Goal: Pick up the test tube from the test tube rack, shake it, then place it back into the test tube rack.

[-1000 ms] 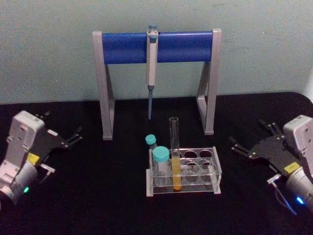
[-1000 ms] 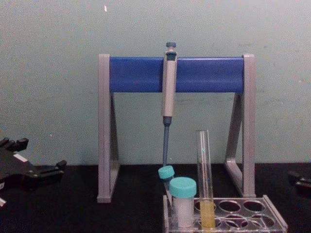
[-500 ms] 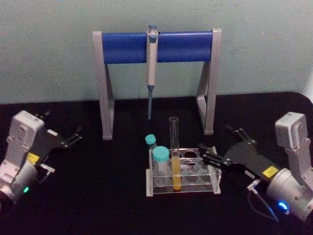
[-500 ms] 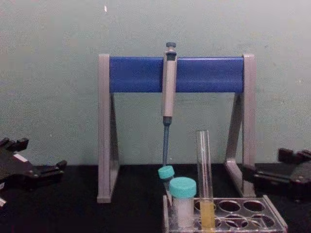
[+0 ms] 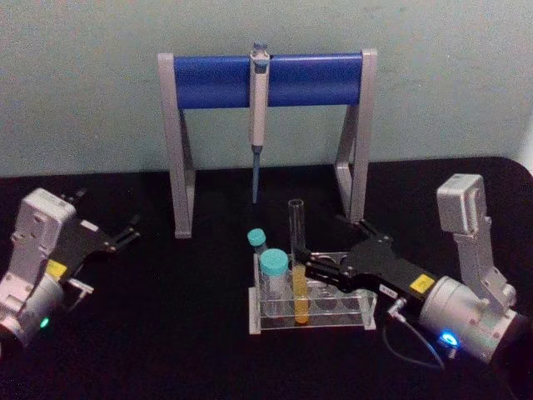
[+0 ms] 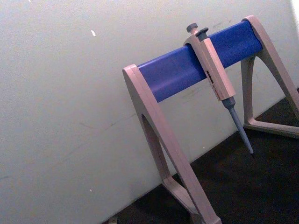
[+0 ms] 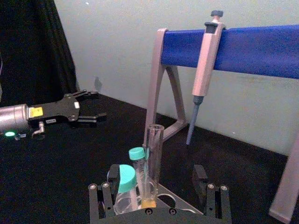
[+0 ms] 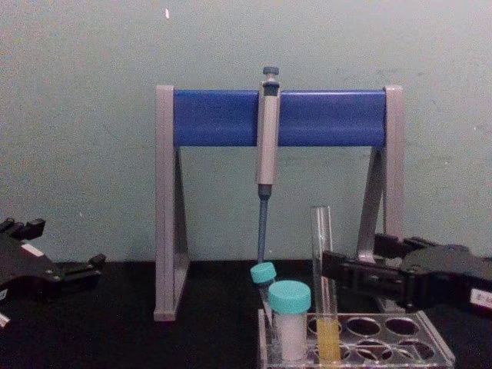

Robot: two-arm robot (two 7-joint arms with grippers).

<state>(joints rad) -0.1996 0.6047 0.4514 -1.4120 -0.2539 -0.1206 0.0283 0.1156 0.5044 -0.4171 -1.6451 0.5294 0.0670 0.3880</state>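
Over the test tube rack (image 5: 341,323), we are holding the right gripper (image 5: 323,247) spread beside the upright test tube (image 5: 296,237); the left gripper (image 5: 129,231) is idling, spread, far left.

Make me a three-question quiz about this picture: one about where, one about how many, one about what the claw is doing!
1. Where is the test tube? A) lying flat B) standing in the test tube rack C) lifted in the air
2. How many teal-capped tubes are there? A) two B) four C) none
3. The right gripper is: A) shut tight B) holding a cap C) open
Answers: 1 B, it stands upright in a hole. 2 A, two teal caps show. 3 C, fingers spread, tube between them; the left gripper sits parked.
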